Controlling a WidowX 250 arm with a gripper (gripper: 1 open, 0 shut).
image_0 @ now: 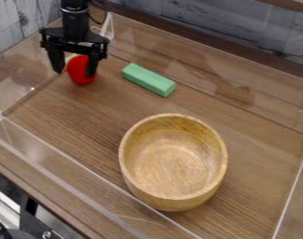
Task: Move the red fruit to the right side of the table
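Note:
The red fruit (80, 70) is a small glossy red piece at the far left of the wood-grain table (79, 131). My black gripper (75, 63) points straight down over it, with one finger on each side of the fruit. Whether the fingers touch the fruit I cannot tell. The fruit's top is hidden by the gripper.
A flat green block (148, 79) lies just right of the fruit. A round light wooden bowl (173, 161) stands at the middle right, toward the front. Clear acrylic walls (23, 70) rim the table's edges.

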